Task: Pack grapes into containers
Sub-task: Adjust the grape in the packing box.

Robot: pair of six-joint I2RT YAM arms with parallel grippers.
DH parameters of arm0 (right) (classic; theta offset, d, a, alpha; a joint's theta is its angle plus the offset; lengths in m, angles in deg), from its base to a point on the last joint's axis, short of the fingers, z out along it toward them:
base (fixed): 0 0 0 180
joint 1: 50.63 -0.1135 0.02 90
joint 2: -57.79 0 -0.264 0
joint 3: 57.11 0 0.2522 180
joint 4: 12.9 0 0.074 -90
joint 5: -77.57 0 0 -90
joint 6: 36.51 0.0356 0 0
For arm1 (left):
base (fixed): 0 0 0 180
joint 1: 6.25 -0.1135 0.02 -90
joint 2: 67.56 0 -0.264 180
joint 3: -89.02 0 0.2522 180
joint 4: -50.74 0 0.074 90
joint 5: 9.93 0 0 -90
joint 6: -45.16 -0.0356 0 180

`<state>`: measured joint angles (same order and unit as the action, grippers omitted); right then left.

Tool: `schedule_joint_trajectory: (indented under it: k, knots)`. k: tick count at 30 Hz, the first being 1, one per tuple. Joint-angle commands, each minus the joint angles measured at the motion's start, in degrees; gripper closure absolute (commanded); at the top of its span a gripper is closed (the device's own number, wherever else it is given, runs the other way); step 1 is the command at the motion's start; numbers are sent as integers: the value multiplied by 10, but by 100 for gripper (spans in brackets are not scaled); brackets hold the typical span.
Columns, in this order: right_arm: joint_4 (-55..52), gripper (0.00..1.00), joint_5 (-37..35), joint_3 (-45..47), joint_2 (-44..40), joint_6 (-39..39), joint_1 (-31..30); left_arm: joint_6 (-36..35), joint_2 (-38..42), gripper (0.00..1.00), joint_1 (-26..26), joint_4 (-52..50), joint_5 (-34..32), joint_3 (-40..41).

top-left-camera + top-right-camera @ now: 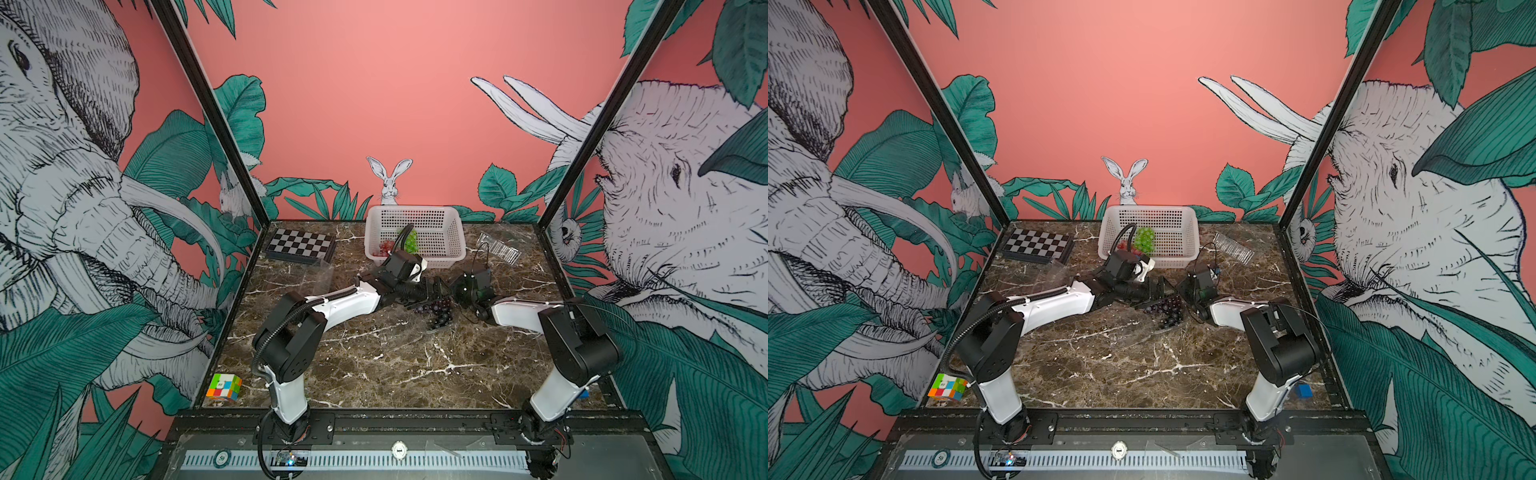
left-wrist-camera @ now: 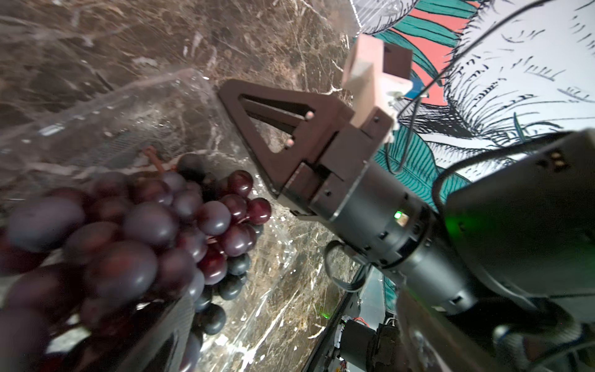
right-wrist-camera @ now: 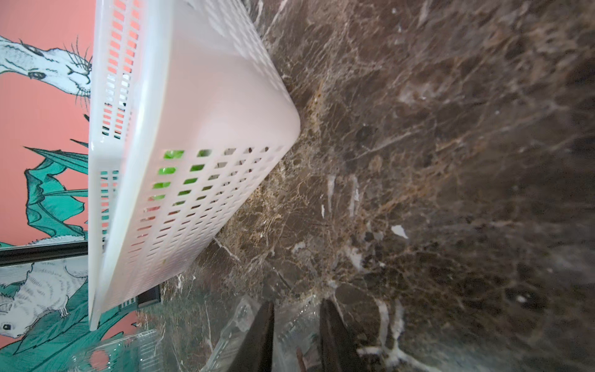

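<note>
Standing behind the container (image 2: 145, 106) of purple grapes (image 1: 438, 309) is a white basket (image 1: 446, 249)

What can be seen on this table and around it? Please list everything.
basket: one, white, back centre.
green grapes: one bunch, green, in basket.
red grapes: one bunch, red, in basket.
middle box: one, clear, table centre.
purple grapes: one bunch, dark, in middle box.
chessboard: one, black-white, back left.
spare boxes: two, clear, by chessboard and back right.
cube: one, multicoloured, front left.
block: one, blue, front right.
table: one, brown marble.
left gripper: one, black, open beside purple grapes.
right gripper: one, black, closed on middle box rim.
</note>
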<state>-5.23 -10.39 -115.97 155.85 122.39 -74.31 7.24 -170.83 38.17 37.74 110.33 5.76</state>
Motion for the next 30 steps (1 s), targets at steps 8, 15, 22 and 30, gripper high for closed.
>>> schedule_joint_trajectory:
  k: [8, 15, 22, 30]
  knots:
    - [1, 64, 9, 2, -14, -26, -3, -21, 29, 0, -13, -20, -9, -13]
    - [-68, 45, 16, -20, -56, -99, 0, -62, 84, 0, -68, -73, -29, -16]
    - [-172, 29, 24, -64, -106, -203, 0, -71, 133, 0, -122, -95, -37, 29]
    - [-344, 33, -19, -139, -134, -336, -79, 8, 137, 1, -162, -13, -9, 132]
